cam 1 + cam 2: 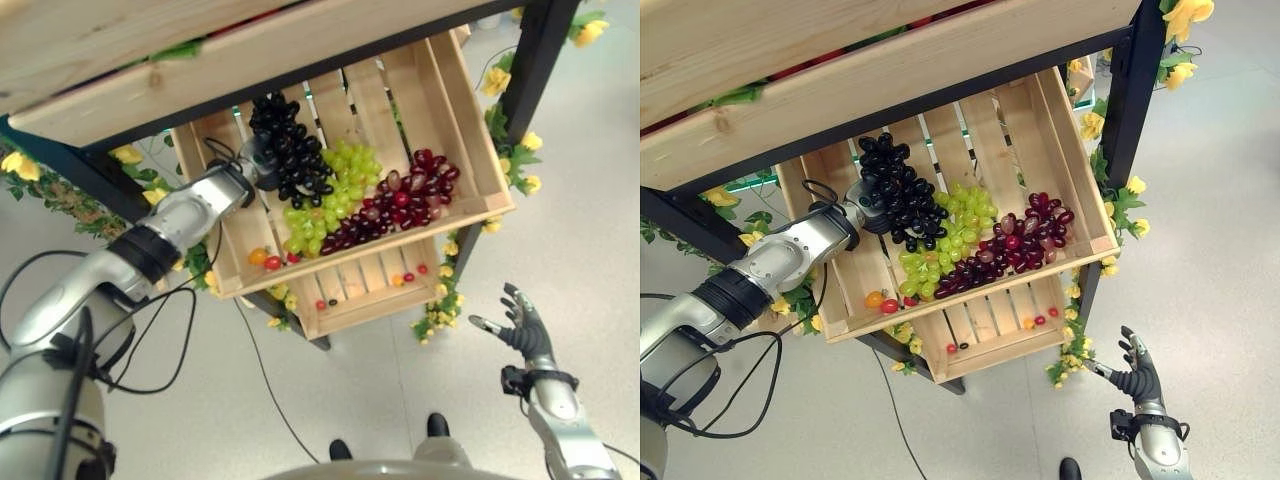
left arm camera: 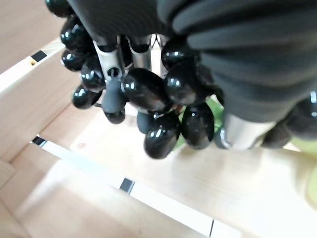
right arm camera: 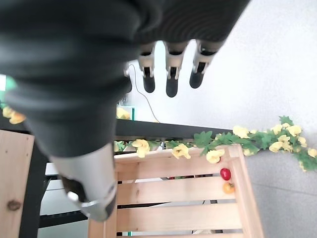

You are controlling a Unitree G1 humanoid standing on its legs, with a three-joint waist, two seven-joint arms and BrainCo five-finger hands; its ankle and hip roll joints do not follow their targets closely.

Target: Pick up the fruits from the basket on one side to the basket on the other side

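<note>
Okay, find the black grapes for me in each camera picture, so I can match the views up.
Left eye view: black grapes at the back of the wooden crate, left hand on them.
Right eye view: same bunch, upper middle, beside the green grapes.
Left wrist view: close up, the hand's fingers curled among them.
Right wrist view: not in it.
Shared landmark: the green grapes.

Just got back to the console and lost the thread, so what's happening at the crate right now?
The left hand is in the upper wooden crate with its fingers curled around the black grape bunch. The bunch is being set down in the crate. Green grapes and red grapes lie beside it, with small tomatoes at the front edge. The right hand hangs open off to the side over the floor.
</note>
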